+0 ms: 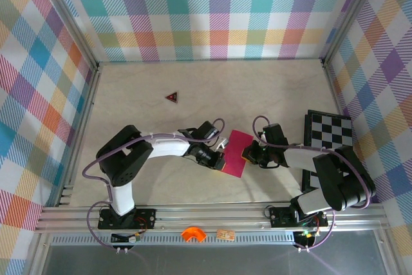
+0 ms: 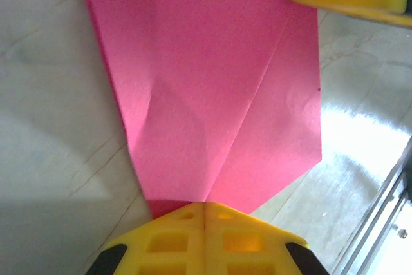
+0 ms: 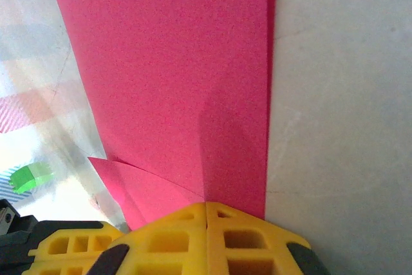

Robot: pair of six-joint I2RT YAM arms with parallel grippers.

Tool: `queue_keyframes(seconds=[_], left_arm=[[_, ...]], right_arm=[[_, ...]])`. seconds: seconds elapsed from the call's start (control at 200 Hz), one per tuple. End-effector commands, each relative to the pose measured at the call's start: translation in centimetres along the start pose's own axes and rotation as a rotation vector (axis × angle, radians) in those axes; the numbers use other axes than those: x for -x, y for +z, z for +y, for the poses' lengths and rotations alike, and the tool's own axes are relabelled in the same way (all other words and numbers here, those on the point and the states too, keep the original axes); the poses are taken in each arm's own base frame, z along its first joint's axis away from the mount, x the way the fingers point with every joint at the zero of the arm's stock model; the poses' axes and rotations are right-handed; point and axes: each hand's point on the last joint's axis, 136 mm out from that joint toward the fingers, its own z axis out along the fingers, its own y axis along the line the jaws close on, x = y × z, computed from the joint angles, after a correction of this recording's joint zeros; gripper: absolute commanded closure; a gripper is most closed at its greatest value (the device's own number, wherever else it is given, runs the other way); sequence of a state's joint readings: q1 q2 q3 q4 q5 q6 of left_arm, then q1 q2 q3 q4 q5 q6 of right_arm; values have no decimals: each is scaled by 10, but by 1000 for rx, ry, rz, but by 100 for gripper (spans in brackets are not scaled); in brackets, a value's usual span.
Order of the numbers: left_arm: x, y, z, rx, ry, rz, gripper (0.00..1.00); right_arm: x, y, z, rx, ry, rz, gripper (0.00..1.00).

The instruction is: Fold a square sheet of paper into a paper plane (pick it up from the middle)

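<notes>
Paper [image 2: 212, 82], pinched by the closed left gripper [image 2: 205, 214] and right gripper [image 3: 206, 214], may be torn if pulled unevenly.

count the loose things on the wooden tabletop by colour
magenta-pink paper sheet: 1
black-and-white checkerboard panel: 1
small dark red triangle: 1
total: 3

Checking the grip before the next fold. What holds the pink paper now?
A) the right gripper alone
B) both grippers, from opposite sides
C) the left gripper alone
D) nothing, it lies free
B: the left gripper and the right gripper each stand shut on the pink paper, which spans between them.
</notes>
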State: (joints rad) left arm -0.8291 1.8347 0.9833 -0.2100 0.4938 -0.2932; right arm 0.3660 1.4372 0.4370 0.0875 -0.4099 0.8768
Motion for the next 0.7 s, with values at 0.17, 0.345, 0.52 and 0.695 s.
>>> queue_keyframes(seconds=[0.17,0.345,0.52,0.695], left_arm=[[-32,-22,21,64,-71,39,95],[7,-35,-5,-32,-57,-99,95],[31,-26,-18,-94,-54,-112,95],[26,-1,-11,-74,-89,-12,96]], right_arm=[[-5,-1,-31,-134,36,5,100],[-4,-4,-25,-115,27,-2,100],[-1,-6,-17,-90,17,-7,100],[3,-6,-2,-37,1,-2,99]])
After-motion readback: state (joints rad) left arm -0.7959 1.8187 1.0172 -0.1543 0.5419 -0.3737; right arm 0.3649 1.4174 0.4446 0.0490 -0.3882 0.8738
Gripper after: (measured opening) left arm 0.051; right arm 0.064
